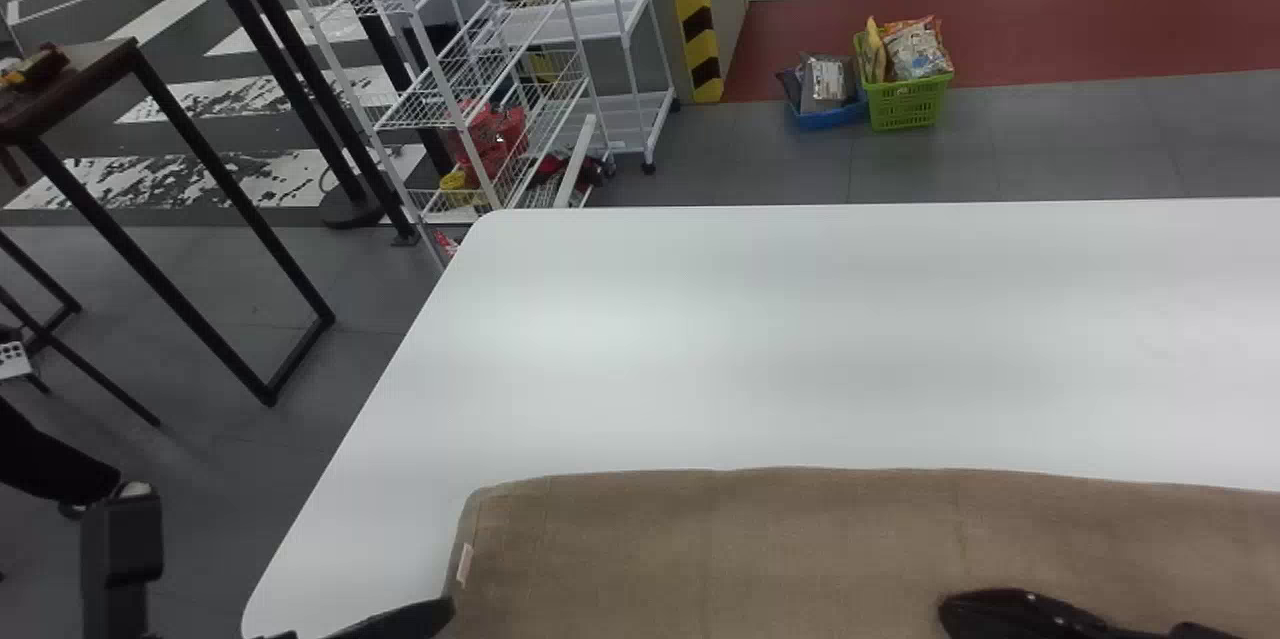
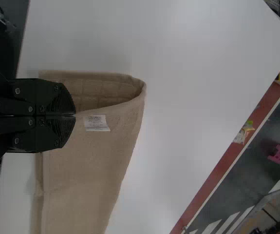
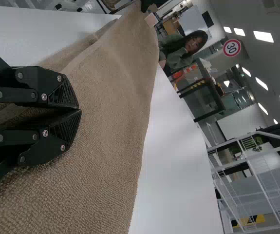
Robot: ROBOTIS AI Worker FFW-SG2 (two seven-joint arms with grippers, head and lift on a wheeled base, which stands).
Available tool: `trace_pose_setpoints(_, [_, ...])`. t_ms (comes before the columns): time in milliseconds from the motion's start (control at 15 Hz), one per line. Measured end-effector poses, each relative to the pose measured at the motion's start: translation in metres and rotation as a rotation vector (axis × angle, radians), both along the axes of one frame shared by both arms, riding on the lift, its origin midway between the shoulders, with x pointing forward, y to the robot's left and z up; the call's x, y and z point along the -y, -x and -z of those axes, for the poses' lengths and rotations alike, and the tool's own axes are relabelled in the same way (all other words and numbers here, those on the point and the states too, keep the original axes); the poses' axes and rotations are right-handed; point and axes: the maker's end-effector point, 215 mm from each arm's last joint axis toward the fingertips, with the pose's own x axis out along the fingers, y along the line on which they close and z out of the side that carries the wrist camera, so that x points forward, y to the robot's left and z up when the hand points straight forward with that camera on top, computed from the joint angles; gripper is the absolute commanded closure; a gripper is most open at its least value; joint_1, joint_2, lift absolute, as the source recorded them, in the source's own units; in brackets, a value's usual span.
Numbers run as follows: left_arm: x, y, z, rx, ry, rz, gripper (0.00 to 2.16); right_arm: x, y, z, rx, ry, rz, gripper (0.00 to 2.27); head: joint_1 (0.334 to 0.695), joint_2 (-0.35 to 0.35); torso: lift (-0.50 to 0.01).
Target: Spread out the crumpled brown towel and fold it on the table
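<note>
Towel (image 1: 750, 539) doubled over, lower right of head view, on white surface (image 1: 800, 339). Left claw (image 2: 75, 115) and right claw (image 3: 80, 111) both pinch cloth. Step: folding, probably. Next: align edges, lower evenly, release.

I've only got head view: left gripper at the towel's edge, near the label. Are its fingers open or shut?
Observer: Shut. In the left wrist view the left gripper has its fingers together on the towel's upper edge, beside the label.
Operator: Is that end of the towel flat?
Observer: No. It curls over itself, and you can look into the fold from the left wrist.
Operator: And the right gripper?
Observer: Right wrist view has its fingertips meeting at the towel; looks like a grip.
</note>
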Motion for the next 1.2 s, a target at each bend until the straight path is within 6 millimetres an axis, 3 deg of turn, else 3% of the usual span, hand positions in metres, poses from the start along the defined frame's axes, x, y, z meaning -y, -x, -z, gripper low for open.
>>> trace_pose_setpoints(133, [0.001,0.009,0.013,-0.046,-0.028,0.003,1.78,0.000,-0.001,-0.001,0.001,-0.008,0.003,0.97,0.695,0.350,-0.127])
trace_pose_setpoints(200, [0.002,0.013,0.018,-0.067,-0.038,0.004,1.54,0.000,-0.001,-0.002,0.001,-0.012,0.004,0.96,0.695,0.350,-0.127])
trace_pose_setpoints(267, [0.001,0.016,0.023,-0.082,-0.049,0.000,1.26,-0.001,-0.002,-0.003,0.002,-0.017,0.004,0.44,0.695,0.350,-0.127])
trace_pose_setpoints(333, [-0.001,0.018,0.027,-0.096,-0.059,-0.005,0.46,-0.003,-0.003,-0.006,0.009,-0.027,0.003,0.00,0.695,0.350,-0.127])
trace_pose_setpoints(400, [-0.002,0.019,0.030,-0.105,-0.067,-0.009,0.00,-0.005,-0.004,-0.011,0.032,-0.044,0.005,0.00,0.695,0.350,-0.127])
trace_pose_setpoints(667, [-0.003,0.018,0.031,-0.107,-0.074,-0.013,0.05,-0.008,-0.006,-0.048,0.117,-0.094,0.023,0.04,0.695,0.350,-0.127])
trace_pose_setpoints(867, [0.001,0.016,0.027,-0.093,-0.055,-0.003,0.06,0.003,-0.004,-0.070,0.132,-0.124,0.052,0.06,0.695,0.350,-0.127])
trace_pose_setpoints(1000, [0.007,0.015,0.020,-0.072,-0.032,0.010,0.07,0.013,-0.005,-0.075,0.126,-0.127,0.073,0.12,0.695,0.350,-0.127])
trace_pose_setpoints(1067, [0.012,0.016,0.017,-0.063,-0.014,0.020,0.08,0.016,-0.005,-0.075,0.117,-0.124,0.079,0.30,0.695,0.350,-0.127])
trace_pose_setpoints(1200, [0.025,0.015,0.013,-0.030,0.016,0.061,0.24,0.024,-0.003,-0.076,0.087,-0.117,0.102,0.35,0.695,0.350,-0.127])
